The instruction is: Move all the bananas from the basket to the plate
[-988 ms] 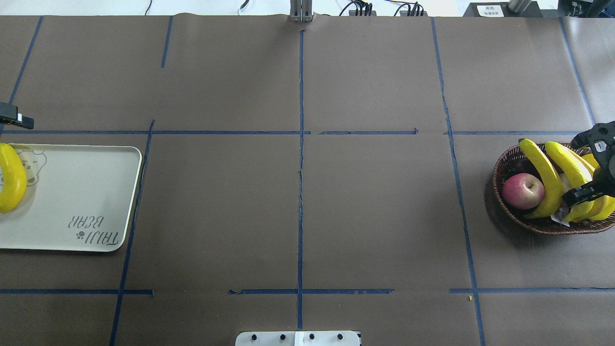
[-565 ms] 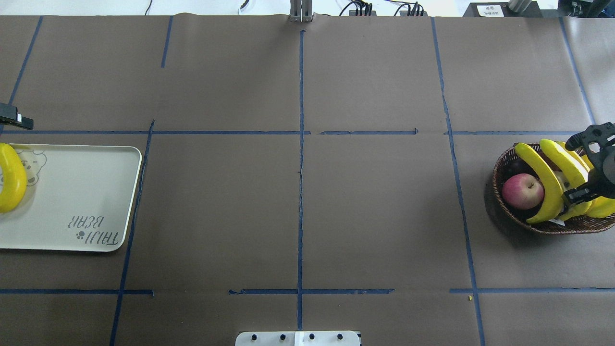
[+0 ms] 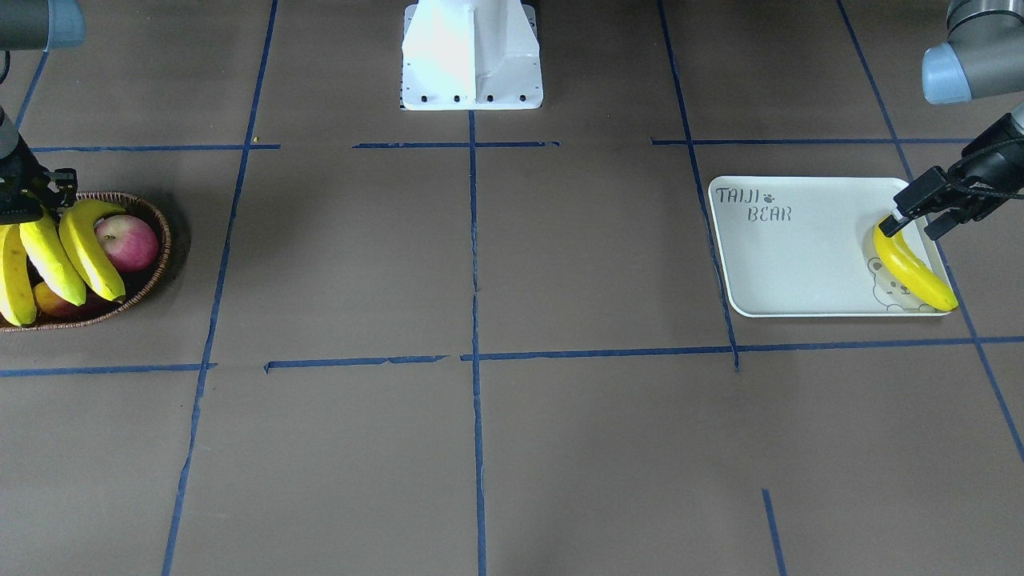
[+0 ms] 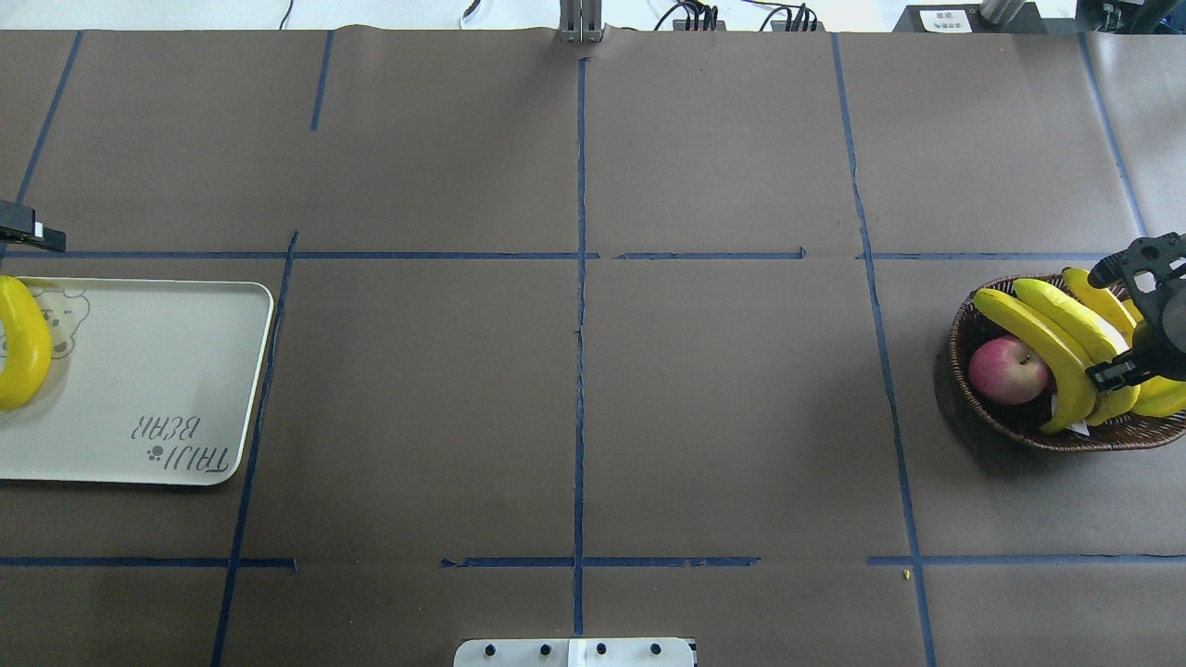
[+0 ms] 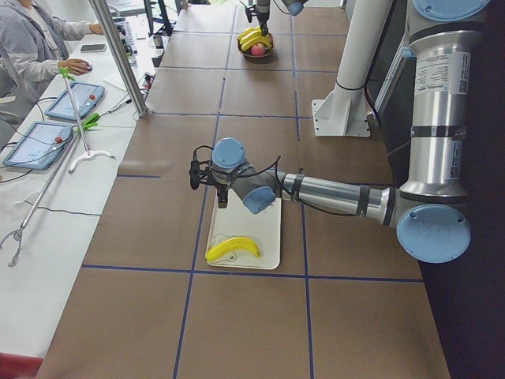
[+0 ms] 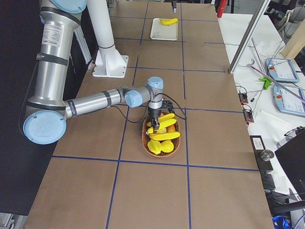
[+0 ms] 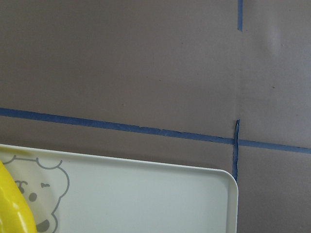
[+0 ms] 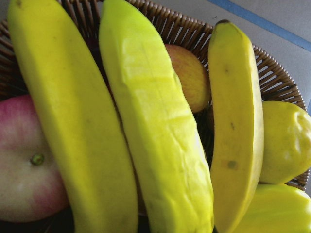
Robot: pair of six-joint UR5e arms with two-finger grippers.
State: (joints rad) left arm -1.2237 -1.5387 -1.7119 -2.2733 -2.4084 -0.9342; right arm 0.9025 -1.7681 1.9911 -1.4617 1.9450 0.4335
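One banana plated, three waiting in the basket
Left gripper hangs over the plate, jaws apart, above that banana at its outer edge. Across the table, the right gripper has closed on one of the bananas piled beside an apple. Glossy, stiff, probably light and slippery; pinch one across its middle.
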